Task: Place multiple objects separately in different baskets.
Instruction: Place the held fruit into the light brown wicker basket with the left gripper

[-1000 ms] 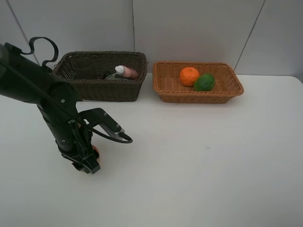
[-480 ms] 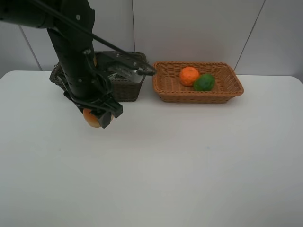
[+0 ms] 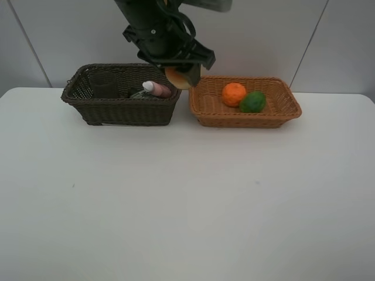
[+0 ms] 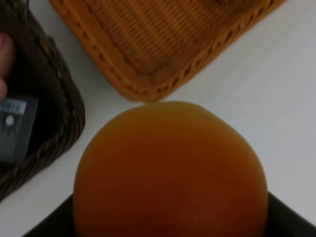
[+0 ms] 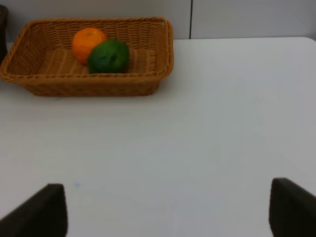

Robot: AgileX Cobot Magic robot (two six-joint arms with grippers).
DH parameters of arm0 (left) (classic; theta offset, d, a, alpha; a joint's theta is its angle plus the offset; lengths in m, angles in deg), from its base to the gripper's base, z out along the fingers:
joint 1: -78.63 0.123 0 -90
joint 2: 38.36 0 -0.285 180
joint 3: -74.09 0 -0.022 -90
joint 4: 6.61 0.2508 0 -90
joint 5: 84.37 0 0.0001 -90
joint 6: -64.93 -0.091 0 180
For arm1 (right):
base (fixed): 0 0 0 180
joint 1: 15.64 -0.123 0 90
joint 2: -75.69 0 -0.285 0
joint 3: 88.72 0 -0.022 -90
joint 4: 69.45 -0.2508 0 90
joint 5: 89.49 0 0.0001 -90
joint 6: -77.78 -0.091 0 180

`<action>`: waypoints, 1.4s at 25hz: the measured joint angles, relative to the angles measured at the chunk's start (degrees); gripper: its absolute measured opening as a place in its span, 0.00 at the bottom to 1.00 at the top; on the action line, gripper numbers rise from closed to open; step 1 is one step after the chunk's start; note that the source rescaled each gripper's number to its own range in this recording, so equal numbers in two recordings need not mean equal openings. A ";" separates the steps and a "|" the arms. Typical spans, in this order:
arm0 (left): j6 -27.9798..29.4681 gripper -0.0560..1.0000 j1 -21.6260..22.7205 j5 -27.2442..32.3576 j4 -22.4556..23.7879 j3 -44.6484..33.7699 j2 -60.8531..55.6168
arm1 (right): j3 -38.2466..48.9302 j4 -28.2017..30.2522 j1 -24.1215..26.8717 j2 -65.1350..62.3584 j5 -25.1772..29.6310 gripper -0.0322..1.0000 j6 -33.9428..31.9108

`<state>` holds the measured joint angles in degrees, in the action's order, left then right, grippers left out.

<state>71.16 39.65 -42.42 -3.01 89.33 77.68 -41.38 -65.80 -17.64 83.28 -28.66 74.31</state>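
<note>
Holding the peach-like fruit [image 3: 179, 76] clamped in my left gripper [image 3: 183, 75], I have it raised above the gap where the dark brown basket [image 3: 120, 109] and the light orange-tan basket [image 3: 246, 115] sit side by side at the back of the white table [image 3: 187, 199]. From the left wrist camera the fruit fills most of the view, with a corner of the tan basket and the rim of the dark one below it. Inside the tan basket the orange [image 3: 234, 93] and the green lime-like fruit [image 3: 252, 102] lie touching each other. Inside the dark basket I see the pink white-capped bottle [image 3: 157, 89] lying down, beside the dark grey cup [image 3: 105, 85]. My right gripper [image 5: 168, 210] shows only two dark fingertips, spread wide apart with nothing between them, hanging over bare table near the tan basket
</note>
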 joint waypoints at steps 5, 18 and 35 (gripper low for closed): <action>0.00 0.74 -0.50 -16.48 -0.50 0.72 4.15 | 0.00 0.00 0.00 0.00 0.00 0.64 0.00; -0.44 0.74 -0.54 -45.94 0.79 0.79 18.65 | 0.00 0.00 0.00 0.00 0.00 0.64 0.00; -1.10 0.74 -0.37 -47.87 0.79 0.79 24.99 | 0.00 0.00 0.00 0.00 0.00 0.64 0.00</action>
<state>70.06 39.27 -90.29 -2.22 90.12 102.67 -41.38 -65.80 -17.64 83.28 -28.66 74.31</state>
